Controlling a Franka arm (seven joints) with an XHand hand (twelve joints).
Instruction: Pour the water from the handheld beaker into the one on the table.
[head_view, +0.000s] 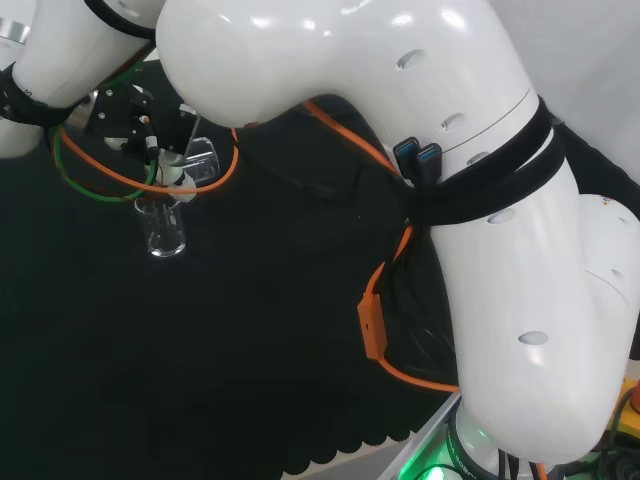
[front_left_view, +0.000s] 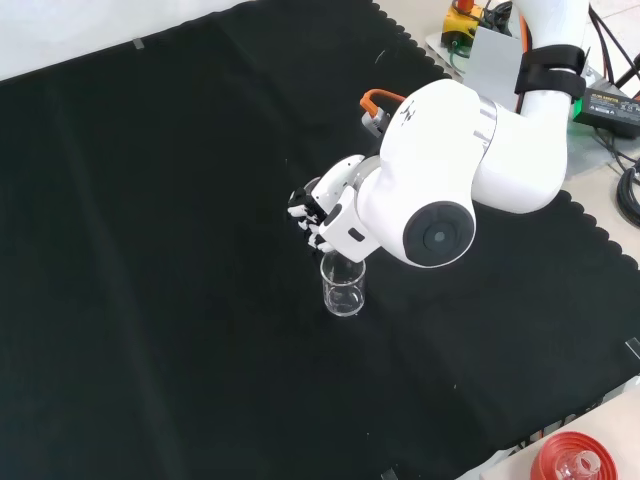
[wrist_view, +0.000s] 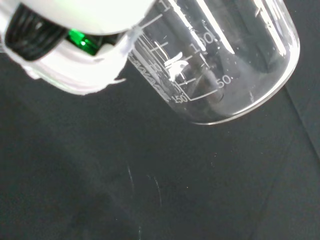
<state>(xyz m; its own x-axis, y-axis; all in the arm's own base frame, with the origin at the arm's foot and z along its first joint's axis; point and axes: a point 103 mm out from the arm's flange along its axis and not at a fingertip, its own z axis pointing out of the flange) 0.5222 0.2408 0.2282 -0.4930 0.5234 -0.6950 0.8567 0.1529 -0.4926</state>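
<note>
where the arm's big white link with its round grey cap (front_left_view: 436, 236) leans over the black cloth (front_left_view: 150, 250) in the front view, the hand (front_left_view: 318, 212) pokes out at the link's left, its black and white fingers (front_left_view: 300, 212) curled. just below it on the cloth stands a clear beaker (front_left_view: 343, 286), upright, its rim close under the hand. in the head view the same standing beaker (head_view: 162, 228) sits left of the arm's white links, and right above it a second clear beaker (head_view: 198, 160) is tipped over, its mouth leaning down toward the standing one; the hand's black parts (head_view: 120, 112) lie just behind the tipped glass, with orange cable (head_view: 225, 170) and green cable (head_view: 100, 195) looping around. the wrist view shows the tilted, held beaker (wrist_view: 225, 65) close up, its printed scale marks visible, a blurred white part of the hand (wrist_view: 75, 45) against its wall; the grasp itself is mostly hidden, though the fingers seem curled round the glass. whether water remains in either beaker cannot be told. a red ribbed stand (front_left_view: 570, 462) sits at the front view's lower right edge, off the cloth.
</note>
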